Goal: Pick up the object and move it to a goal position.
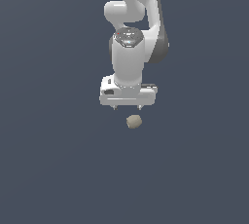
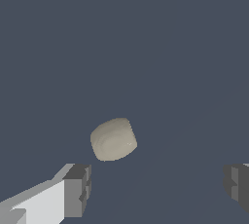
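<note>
The object (image 1: 133,121) is a small beige-tan roundish lump on the flat dark grey surface. It also shows in the wrist view (image 2: 113,139), matte and slightly lumpy. My white gripper (image 1: 127,107) hangs just above and behind it, pointing down. Its two fingers are spread wide apart, one fingertip (image 2: 78,190) and the other fingertip (image 2: 237,185) at either side of the wrist view. The gripper (image 2: 157,188) is open and empty. The lump lies apart from both fingers, nearer one finger than the other.
The white arm (image 1: 133,13) rises behind the gripper in the exterior view. The dark grey surface (image 1: 48,159) stretches all around with nothing else showing on it.
</note>
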Available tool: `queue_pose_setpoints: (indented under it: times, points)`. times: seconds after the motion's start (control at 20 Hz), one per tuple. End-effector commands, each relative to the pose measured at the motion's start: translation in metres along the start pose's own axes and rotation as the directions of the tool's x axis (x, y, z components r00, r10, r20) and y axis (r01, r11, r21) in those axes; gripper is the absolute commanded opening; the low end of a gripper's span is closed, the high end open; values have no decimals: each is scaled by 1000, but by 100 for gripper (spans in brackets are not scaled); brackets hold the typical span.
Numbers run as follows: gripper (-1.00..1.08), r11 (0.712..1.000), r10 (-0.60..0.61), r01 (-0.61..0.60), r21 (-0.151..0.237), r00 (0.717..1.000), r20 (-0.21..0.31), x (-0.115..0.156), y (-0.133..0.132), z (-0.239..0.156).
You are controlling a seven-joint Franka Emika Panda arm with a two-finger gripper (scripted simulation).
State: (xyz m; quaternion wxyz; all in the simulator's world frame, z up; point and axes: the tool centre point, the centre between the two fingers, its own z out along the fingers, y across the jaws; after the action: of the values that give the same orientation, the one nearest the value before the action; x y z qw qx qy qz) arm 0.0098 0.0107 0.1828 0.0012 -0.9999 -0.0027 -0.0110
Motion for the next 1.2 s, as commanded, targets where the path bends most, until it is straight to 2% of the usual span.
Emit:
queue_pose_setpoints:
  times: [0.0, 0.5, 1.15]
  points:
    - [100, 1000, 0, 0, 0, 1000, 0, 0, 0, 0]
    - [100, 999, -19, 20, -32, 1000, 11, -3, 24, 5]
    - [100, 999, 15, -15, -29, 1000, 10, -3, 21, 7]
